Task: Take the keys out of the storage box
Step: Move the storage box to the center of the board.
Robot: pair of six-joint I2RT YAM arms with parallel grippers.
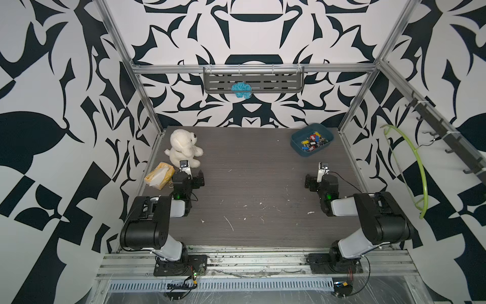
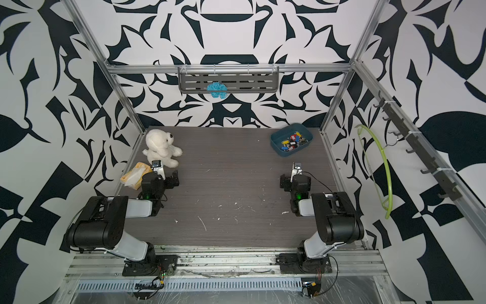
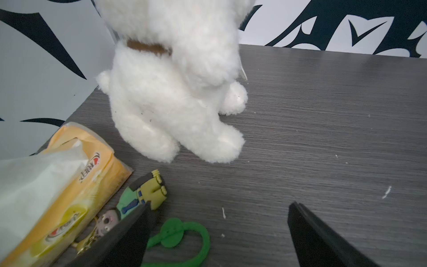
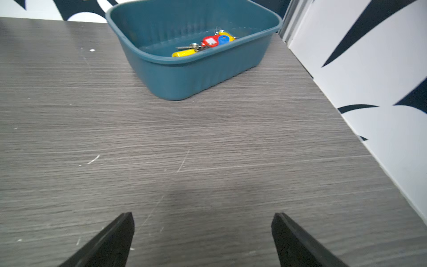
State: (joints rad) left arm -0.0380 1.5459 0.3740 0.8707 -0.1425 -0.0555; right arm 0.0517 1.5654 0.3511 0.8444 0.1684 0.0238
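Observation:
The teal storage box (image 1: 296, 143) (image 2: 276, 143) stands at the far right of the table in both top views. In the right wrist view the storage box (image 4: 196, 76) is ahead of the open fingers. The keys (image 1: 314, 142) (image 2: 293, 142) (image 4: 208, 44) lie piled inside it, with red, yellow and blue tags. My right gripper (image 4: 202, 213) (image 1: 321, 178) is open and empty, low over bare table a short way in front of the box. Far from the box, at the left, my left gripper (image 3: 220, 204) (image 1: 188, 178) is open, holding nothing.
A white plush dog (image 1: 182, 147) (image 3: 175, 92) sits just beyond the left gripper. A yellow tissue packet (image 1: 159, 175) (image 3: 57, 196), a cartoon figure keychain (image 3: 143, 191) and a green carabiner keychain (image 3: 184, 233) lie by its left finger. A green hanger (image 1: 418, 168) hangs on the right wall.

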